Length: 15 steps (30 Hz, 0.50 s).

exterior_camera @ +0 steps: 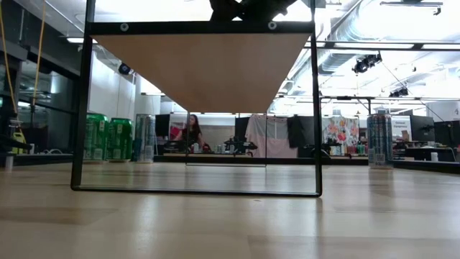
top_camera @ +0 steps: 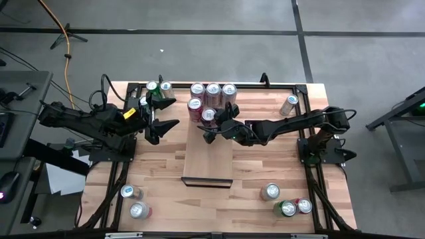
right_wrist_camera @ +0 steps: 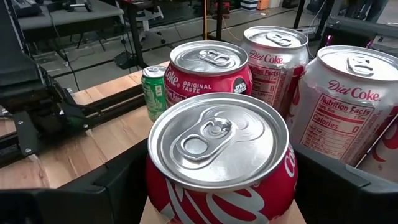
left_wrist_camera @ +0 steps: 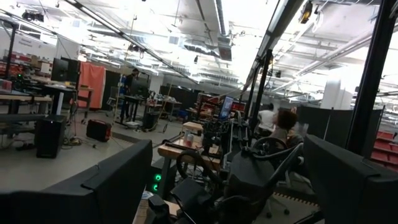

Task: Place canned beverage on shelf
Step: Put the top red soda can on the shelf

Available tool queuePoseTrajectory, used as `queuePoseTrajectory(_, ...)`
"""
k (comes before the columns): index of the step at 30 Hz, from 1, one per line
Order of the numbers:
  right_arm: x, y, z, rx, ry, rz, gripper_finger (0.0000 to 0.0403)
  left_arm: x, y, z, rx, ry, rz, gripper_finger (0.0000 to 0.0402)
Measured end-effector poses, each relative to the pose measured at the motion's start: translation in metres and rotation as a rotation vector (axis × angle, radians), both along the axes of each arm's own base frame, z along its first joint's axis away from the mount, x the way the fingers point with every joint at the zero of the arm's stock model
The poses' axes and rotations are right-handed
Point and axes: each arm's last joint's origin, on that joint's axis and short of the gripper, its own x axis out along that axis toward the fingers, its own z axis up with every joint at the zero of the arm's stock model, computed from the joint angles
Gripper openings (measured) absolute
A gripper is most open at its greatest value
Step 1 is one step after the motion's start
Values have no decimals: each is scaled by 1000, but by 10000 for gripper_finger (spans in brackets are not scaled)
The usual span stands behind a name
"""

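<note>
Though upright, two Diet Coke cans

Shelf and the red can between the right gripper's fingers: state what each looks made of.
Shelf: pale smooth wood, faint grain, dark lip at the near end. Red can: likely aluminium, with a bright brushed-metal lid, pull tab and glossy printed red wall. The right gripper straddles it.

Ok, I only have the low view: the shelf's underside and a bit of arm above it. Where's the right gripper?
Observer: At the shelf's far end, the right gripper sits around a red Coke can.
Operator: Any other cans there?
Observer: Four more cans cluster right behind it.
Operator: And the left arm?
Observer: The left gripper waits open beside the shelf, holding nothing.
</note>
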Motion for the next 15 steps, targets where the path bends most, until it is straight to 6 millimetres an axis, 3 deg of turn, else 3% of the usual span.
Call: queuePoseTrajectory(15,0,0,-1,3,3,0,312,0,0,0,0,0,0,348)
